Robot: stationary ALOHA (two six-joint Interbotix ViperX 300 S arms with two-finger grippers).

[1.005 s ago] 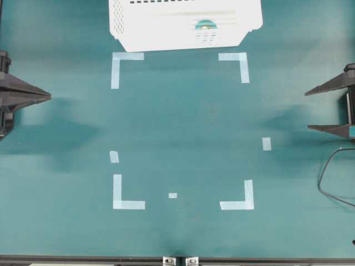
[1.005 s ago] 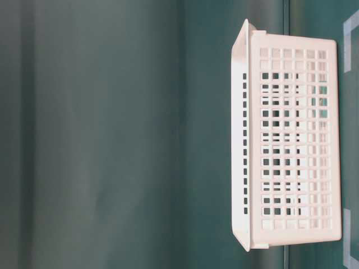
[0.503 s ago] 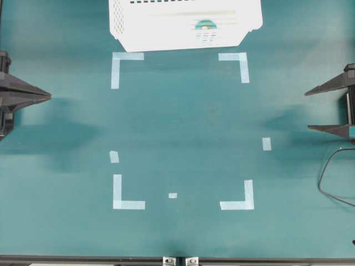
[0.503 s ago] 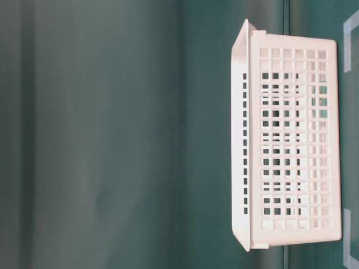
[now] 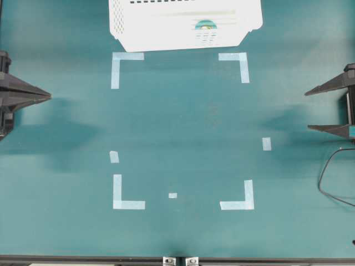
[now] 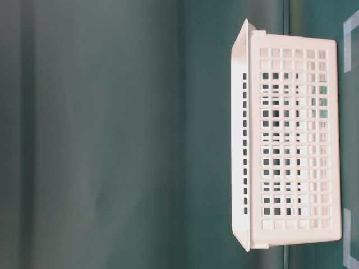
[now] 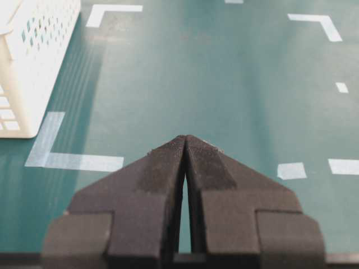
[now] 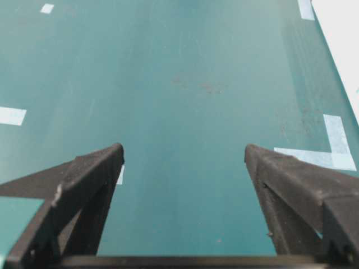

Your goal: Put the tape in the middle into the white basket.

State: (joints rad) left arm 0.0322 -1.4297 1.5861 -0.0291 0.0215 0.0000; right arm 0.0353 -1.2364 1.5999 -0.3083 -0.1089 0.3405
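Note:
The small teal tape roll (image 5: 205, 24) with its tan core lies inside the white basket (image 5: 144, 22) at the top of the overhead view. The basket also shows in the table-level view (image 6: 291, 148) and at the left edge of the left wrist view (image 7: 28, 61); the roll's teal shows through the slots in the table-level view. My left gripper (image 5: 49, 96) rests at the far left of the table, shut and empty, as the left wrist view (image 7: 185, 139) shows. My right gripper (image 5: 307, 110) rests at the far right, open and empty, jaws wide apart in the right wrist view (image 8: 184, 150).
Pale tape strips mark the corners of a square on the green table (image 5: 183, 127), such as one at the upper left (image 5: 117, 65) and one at the lower right (image 5: 244, 199). A black cable (image 5: 333, 177) loops at the right edge.

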